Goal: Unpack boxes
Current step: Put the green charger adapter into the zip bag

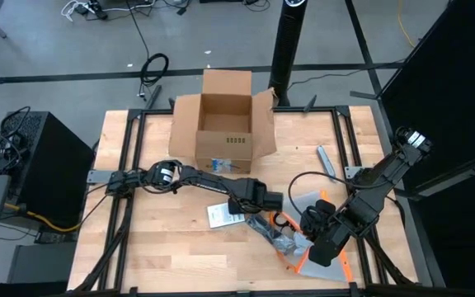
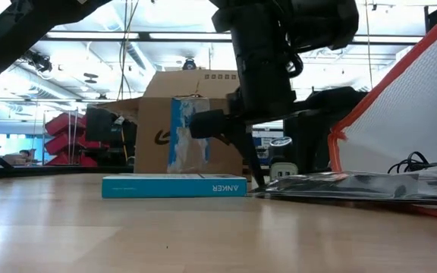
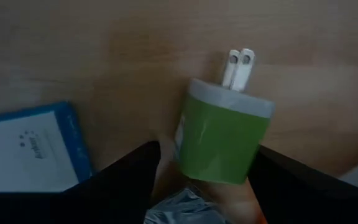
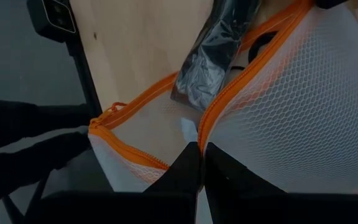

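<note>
Box (image 1: 223, 124) well behind left fingers (image 3: 135, 180) closing around green plug (image 3: 222, 137); right fingers (image 4: 194, 168) pinching mesh pouch (image 4: 278, 118).

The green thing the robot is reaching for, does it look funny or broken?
Not broken. The left gripper is closing around a green charger plug with its white prongs sticking out. It rests on the table, far from the open box.

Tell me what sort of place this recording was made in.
Probably a robotics lab or workshop: a wooden table on a black metal frame stands on a grey concrete floor strewn with cables, and red storage bins show in the room behind under bright ceiling lights.
</note>
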You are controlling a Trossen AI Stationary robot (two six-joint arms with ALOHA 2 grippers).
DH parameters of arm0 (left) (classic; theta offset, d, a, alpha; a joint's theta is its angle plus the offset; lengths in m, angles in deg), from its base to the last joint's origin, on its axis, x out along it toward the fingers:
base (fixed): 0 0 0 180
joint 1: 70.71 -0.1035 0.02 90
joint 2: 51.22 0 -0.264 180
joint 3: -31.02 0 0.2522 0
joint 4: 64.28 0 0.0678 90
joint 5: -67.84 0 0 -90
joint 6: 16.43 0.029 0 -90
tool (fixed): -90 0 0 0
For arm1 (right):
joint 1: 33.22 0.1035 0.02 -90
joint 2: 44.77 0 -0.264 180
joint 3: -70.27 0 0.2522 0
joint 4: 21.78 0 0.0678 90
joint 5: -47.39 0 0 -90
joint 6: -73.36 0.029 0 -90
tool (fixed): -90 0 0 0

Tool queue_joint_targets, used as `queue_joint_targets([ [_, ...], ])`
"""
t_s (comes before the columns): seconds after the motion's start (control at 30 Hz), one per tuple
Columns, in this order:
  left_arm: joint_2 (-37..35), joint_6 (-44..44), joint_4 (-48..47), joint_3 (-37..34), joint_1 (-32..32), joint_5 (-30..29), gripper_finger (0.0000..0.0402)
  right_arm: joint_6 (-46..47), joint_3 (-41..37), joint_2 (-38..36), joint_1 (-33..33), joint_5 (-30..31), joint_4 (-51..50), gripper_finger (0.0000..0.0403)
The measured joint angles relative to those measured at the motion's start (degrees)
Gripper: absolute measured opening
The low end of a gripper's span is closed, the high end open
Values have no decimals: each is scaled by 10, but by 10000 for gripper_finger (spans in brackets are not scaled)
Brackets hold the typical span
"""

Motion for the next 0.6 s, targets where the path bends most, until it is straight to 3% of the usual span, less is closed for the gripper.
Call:
queue_joint_targets([
  [0.6, 0, 74, 20, -1, -12, -42, 205, -3, 0, 0, 0, 2, 0, 0],
])
